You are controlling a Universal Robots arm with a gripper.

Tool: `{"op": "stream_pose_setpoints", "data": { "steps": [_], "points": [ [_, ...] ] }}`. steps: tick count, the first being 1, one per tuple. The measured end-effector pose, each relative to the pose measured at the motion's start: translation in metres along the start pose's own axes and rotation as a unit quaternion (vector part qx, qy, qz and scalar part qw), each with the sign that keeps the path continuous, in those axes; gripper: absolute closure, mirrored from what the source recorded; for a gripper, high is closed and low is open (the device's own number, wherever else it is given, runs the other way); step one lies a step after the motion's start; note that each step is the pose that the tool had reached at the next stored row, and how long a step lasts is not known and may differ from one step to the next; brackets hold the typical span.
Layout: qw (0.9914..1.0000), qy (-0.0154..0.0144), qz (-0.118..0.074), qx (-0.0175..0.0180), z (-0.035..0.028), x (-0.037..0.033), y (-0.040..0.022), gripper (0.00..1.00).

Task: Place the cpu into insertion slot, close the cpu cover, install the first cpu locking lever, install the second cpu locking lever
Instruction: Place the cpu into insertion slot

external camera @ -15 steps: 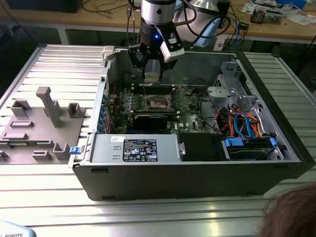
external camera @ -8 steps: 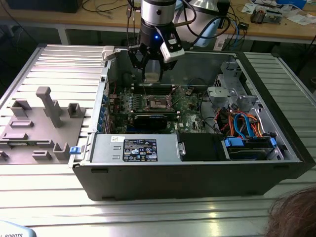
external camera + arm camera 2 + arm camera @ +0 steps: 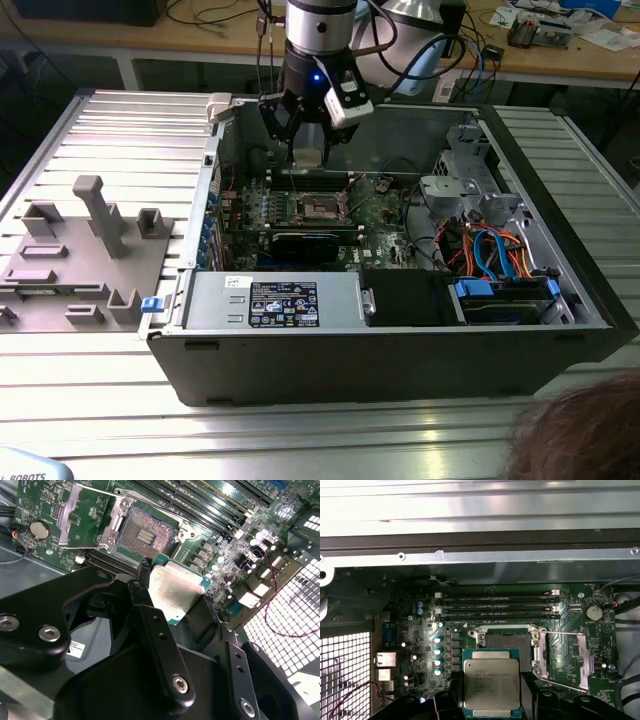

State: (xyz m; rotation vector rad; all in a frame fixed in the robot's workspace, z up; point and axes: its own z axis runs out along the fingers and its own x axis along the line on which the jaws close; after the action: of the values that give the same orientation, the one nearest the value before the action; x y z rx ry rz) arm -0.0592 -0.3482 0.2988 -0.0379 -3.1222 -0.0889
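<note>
My gripper (image 3: 306,140) hangs over the open computer case, shut on the cpu (image 3: 308,152). In both wrist views the cpu (image 3: 176,591) (image 3: 491,680) is a small square chip with a silver-grey top and green edges, clamped between the black fingers (image 3: 150,625). It sits above the board, just beside the insertion slot (image 3: 145,532) (image 3: 510,642) (image 3: 325,207), whose dark centre lies bare. The cpu cover (image 3: 82,515) (image 3: 566,655) is swung open to one side of the slot. A thin locking lever (image 3: 150,501) stands raised along the slot's edge.
Narrow memory slots (image 3: 497,607) run beside the socket. A long black expansion card (image 3: 305,247), the power supply (image 3: 275,300) and a drive cage with cables (image 3: 490,250) stand in the case. A grey fixture (image 3: 90,250) lies at the exterior view's left; a person's hair (image 3: 580,430) shows at its lower right.
</note>
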Motion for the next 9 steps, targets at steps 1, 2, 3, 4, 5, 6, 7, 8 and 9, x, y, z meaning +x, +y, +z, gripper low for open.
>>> {"op": "stream_pose_setpoints", "data": {
  "steps": [1, 2, 3, 4, 5, 6, 7, 8, 9],
  "points": [
    [1.00000, 0.0000, 0.000, 0.0000, 0.0004, 0.0000, 0.0000, 0.46],
    [1.00000, 0.0000, 0.000, 0.0000, 0.0007, 0.0000, 0.0000, 0.46],
    [1.00000, 0.0000, 0.000, 0.0000, 0.0009, 0.0000, 0.0000, 0.46],
    [1.00000, 0.0000, 0.000, 0.0000, 0.0011, 0.0000, -0.0001, 0.46],
    [1.00000, 0.0000, 0.000, 0.0000, 0.0015, 0.0000, -0.0001, 0.46],
    [1.00000, 0.0000, 0.000, 0.0000, 0.0017, 0.0000, -0.0001, 0.46],
    [1.00000, 0.0000, 0.000, 0.0000, 0.0021, 0.0000, -0.0001, 0.46],
    [1.00000, 0.0000, 0.000, 0.0000, 0.0024, 0.0000, -0.0001, 0.46],
    [1.00000, 0.0000, 0.000, 0.0000, 0.0028, 0.0000, -0.0002, 0.46]
  ]
}}
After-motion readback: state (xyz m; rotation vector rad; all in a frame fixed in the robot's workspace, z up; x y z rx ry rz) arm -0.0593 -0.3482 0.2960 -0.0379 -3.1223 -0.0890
